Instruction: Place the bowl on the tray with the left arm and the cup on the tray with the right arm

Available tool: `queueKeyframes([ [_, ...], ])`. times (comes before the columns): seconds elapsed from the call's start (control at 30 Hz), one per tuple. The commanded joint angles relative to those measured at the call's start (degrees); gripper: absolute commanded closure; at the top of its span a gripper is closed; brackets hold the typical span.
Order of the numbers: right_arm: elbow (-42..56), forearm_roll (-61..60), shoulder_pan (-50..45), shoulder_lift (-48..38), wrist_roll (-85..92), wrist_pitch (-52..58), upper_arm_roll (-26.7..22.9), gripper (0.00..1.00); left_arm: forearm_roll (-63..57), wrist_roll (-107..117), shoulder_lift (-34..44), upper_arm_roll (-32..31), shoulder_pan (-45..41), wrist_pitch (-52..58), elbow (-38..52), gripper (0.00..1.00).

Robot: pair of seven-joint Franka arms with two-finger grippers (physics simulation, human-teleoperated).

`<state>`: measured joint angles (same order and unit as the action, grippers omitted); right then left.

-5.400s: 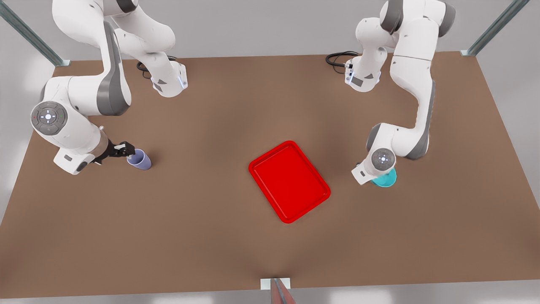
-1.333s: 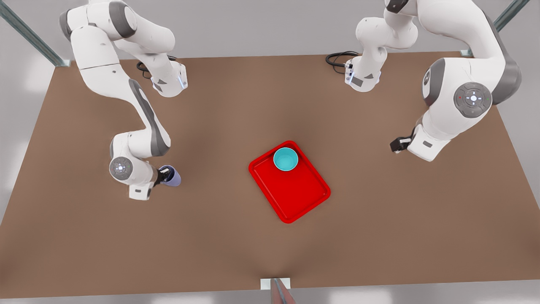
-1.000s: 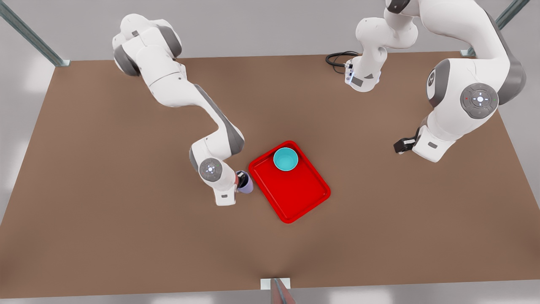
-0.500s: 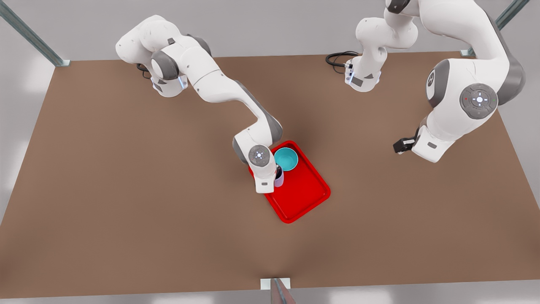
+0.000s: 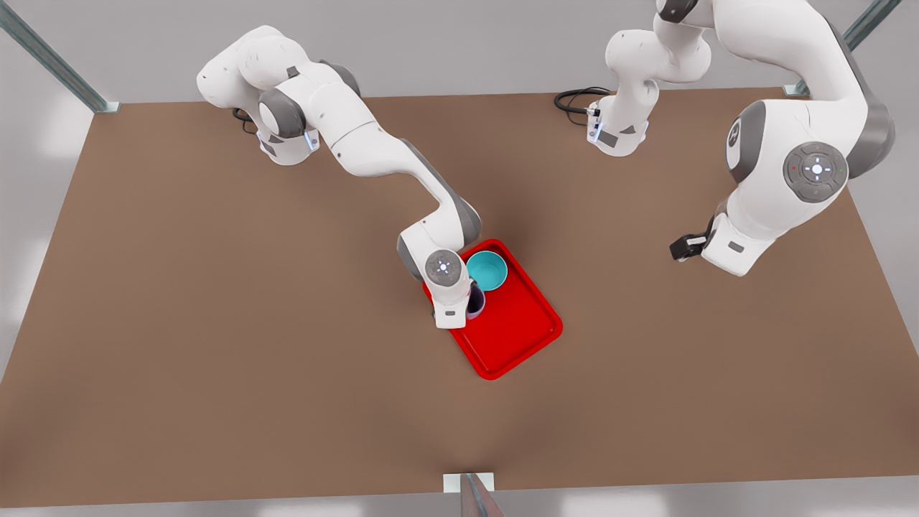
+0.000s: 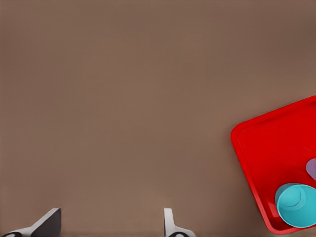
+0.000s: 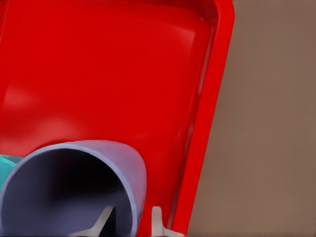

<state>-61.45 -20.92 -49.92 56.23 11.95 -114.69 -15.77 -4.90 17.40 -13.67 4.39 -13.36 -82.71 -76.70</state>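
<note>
Bowl (image 5: 487,271) sits upright on the tray (image 5: 517,330), in the corner nearest the arm bases; that half of the task reads as done. Left gripper (image 5: 682,248) hangs over bare bench (image 5: 215,373) at the front view's right, well apart from the tray, and waits; in the left wrist view its fingers (image 6: 47,223) stand spread with nothing between them, and the tray (image 6: 261,148) with the bowl (image 6: 296,205) lies off to one side. Right gripper (image 5: 470,301) is over the tray edge on the front view's left, with the cup (image 5: 476,303) just beside the bowl. In the right wrist view the fingers (image 7: 157,219) stand apart around the cup (image 7: 74,187) wall, one inside the mouth and one outside, with the tray (image 7: 207,123) floor and rim behind it. Cannot tell from these views whether the cup base touches the tray floor or hangs just above it. Judgement: cup is at its drop spot. Left to do: set down if not seated, finish opening the fingers, lift clear without tipping the cup or nudging the bowl.
</note>
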Motion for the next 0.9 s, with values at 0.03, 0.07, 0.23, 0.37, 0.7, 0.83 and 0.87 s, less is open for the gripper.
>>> queueKeyframes([
  [0.03,0.0,0.0,0.0,-0.1,0.0,-0.1,0.0,0.07,0.0,0.0,0.1,0.0,0.0,0.0,0.0,0.00],
  [0.07,0.0,0.0,0.0,-0.1,0.0,-0.2,0.0,0.00,0.0,0.0,0.1,0.0,0.0,0.0,0.0,0.00],
  [0.23,-0.1,-0.3,0.2,-1.5,0.0,1.3,0.1,0.00,0.0,0.0,0.1,0.0,0.0,0.0,0.0,0.00],
  [0.37,-0.6,-1.1,1.0,-6.2,0.2,4.7,0.0,0.00,0.1,-0.1,0.1,-0.1,0.0,0.0,0.0,0.00],
  [0.7,-18.7,28.1,37.9,-45.6,0.4,26.7,17.1,0.00,3.8,-3.1,-0.3,-0.1,1.8,-3.0,-0.1,0.00],
  [0.83,-20.0,28.4,38.0,-47.3,-0.4,26.6,17.4,0.00,3.7,-14.2,0.3,0.0,8.1,-1.7,-0.5,0.00],
  [0.87,-20.1,28.4,38.0,-47.3,-0.4,26.6,17.4,0.00,3.7,-14.2,0.3,0.0,8.5,-1.7,-0.4,0.00],
])
